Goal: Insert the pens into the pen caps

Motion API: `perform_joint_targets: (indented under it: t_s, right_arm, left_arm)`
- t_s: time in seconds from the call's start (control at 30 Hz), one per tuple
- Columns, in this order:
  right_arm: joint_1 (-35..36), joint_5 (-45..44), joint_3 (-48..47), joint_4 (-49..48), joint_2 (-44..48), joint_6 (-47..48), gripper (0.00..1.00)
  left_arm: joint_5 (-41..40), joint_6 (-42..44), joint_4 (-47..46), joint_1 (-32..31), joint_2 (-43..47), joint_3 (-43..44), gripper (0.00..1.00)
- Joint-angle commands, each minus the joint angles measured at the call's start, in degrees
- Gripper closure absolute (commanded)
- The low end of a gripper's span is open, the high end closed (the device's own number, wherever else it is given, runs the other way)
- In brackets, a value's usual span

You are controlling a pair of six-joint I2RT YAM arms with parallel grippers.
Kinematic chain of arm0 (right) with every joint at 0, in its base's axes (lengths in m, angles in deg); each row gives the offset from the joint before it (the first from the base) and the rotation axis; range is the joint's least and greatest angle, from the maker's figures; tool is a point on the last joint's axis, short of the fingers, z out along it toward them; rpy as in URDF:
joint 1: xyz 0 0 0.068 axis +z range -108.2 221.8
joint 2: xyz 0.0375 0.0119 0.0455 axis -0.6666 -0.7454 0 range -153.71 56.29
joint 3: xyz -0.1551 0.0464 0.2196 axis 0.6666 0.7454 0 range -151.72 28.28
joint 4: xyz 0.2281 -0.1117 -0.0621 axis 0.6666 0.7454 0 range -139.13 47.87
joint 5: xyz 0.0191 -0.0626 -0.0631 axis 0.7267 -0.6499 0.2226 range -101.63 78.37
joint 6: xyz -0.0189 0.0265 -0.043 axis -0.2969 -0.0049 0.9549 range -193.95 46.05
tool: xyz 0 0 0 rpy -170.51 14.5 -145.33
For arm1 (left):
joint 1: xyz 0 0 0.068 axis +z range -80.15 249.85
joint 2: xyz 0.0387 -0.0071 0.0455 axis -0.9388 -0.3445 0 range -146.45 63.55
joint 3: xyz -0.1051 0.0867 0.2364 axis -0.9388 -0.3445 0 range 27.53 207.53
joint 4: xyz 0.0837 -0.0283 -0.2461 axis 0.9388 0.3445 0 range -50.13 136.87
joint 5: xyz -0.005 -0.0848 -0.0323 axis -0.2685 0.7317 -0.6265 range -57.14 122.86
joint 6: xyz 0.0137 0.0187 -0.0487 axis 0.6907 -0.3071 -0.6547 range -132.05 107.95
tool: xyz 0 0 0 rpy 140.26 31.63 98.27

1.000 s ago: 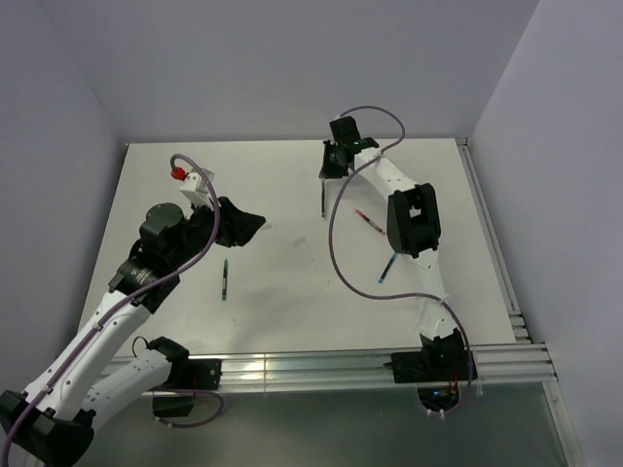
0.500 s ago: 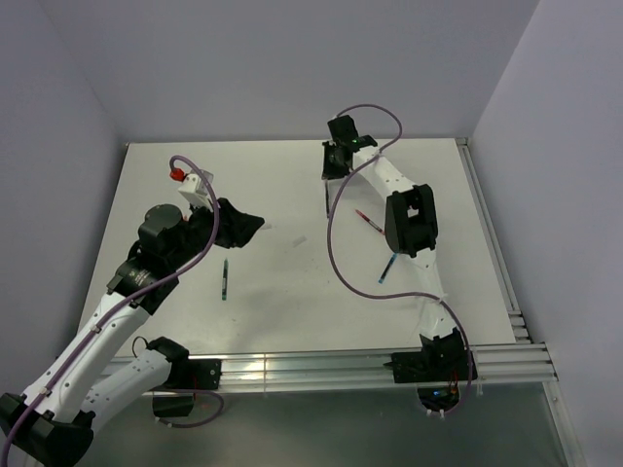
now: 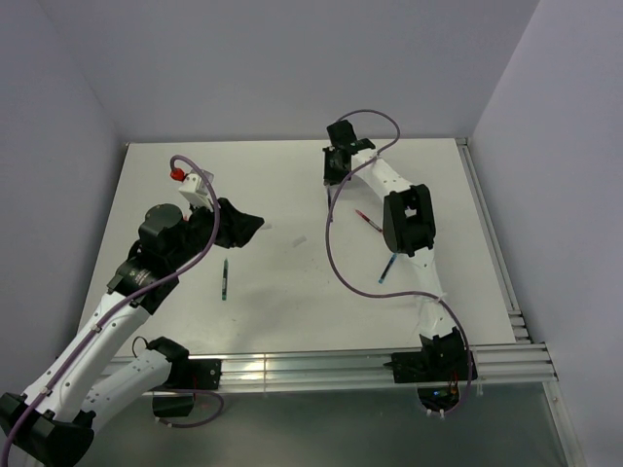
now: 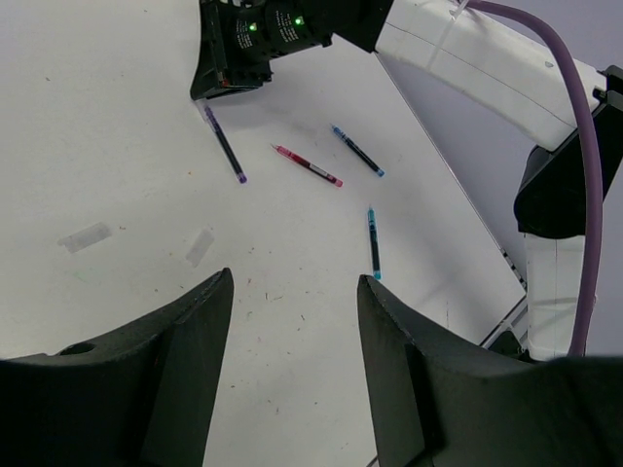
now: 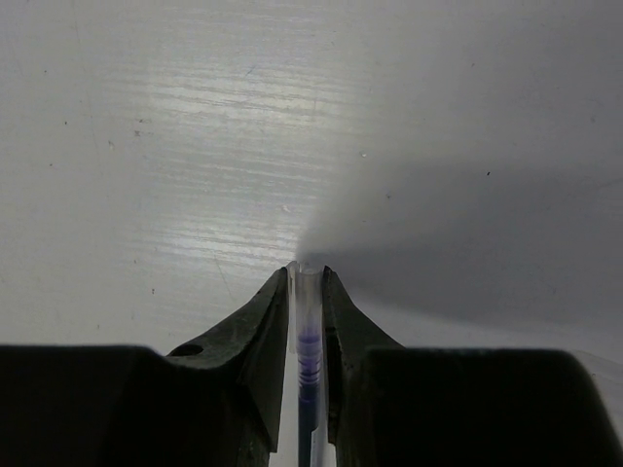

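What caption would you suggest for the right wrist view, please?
Right gripper shut on a purple pen, with the white table beyond.

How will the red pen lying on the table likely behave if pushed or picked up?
The red pen looks like a thin round stick lying flat on the smooth table, so a sideways nudge would probably roll it. It seems straight, so likely stiff when lifted. Being so slim, it is probably light and might pivot in a pinch.
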State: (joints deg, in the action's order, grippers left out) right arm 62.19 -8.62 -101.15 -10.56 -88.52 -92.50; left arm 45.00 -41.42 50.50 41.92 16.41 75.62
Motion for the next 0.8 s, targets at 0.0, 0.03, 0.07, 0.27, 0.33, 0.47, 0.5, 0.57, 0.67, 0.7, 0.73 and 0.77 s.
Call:
perform_joint_targets:
  t_s: [0.0, 0.03, 0.07, 0.27, 0.33, 0.47, 0.5, 0.57, 0.67, 0.7, 0.73, 0.77]
  right_arm:
    - [0.3, -1.9, -2.4, -0.6, -0.1, 1.0, 0.80]
    - [0.3, -1.9, -2.6, -0.5, 0.0, 1.1, 0.75]
    - [0.3, -2.1, -2.8, -0.5, 0.1, 1.2, 0.74]
    - [0.2, -2.7, -2.8, -0.4, 1.9, 2.0, 0.57]
    - [0.2, -2.8, -2.4, -0.5, 2.8, 2.3, 0.55]
    - [0.2, -4.4, -0.2, -0.5, 6.3, 2.5, 0.55]
    - [0.2, -5.1, 1.7, -0.5, 9.0, 2.7, 0.55]
    - [0.2, -7.4, 3.9, -0.6, 12.3, 3.7, 0.56]
    - [0.1, -9.9, 10.4, -0.8, 19.4, 5.0, 0.60]
    - [-0.1, -10.1, 15.1, -1.1, 23.1, 5.4, 0.62]
    - [-0.1, -10.3, 17.6, -2.4, 24.8, 6.1, 0.61]
    - [-0.2, -10.6, 19.7, -2.6, 26.2, 6.6, 0.62]
  left_arm:
    - [0.0, 1.0, -1.3, 0.4, 0.2, 1.3, 0.40]
    - [0.0, 1.1, -1.3, 0.5, 0.1, 1.2, 0.41]
    - [0.0, 1.0, -1.2, 0.4, 0.2, 1.2, 0.41]
    - [0.1, 0.9, -1.2, 0.5, 0.1, 1.2, 0.41]
    - [0.1, 1.0, -1.4, 0.6, 0.2, 1.1, 0.41]
    - [0.0, 0.9, -1.3, 0.7, 0.2, 1.0, 0.40]
    - [0.0, 0.8, -1.4, 0.7, 0.2, 1.0, 0.40]
    - [0.3, 0.8, -1.3, 0.8, 0.3, 1.1, 0.41]
    - [0.9, 0.7, -1.5, 0.8, 0.5, 1.2, 0.41]
    - [1.0, 0.8, -1.5, 0.8, 0.6, 1.3, 0.40]
    - [1.0, 0.8, -1.5, 0.9, 0.6, 1.3, 0.40]
    - [1.2, 0.8, -1.5, 0.9, 0.7, 1.2, 0.41]
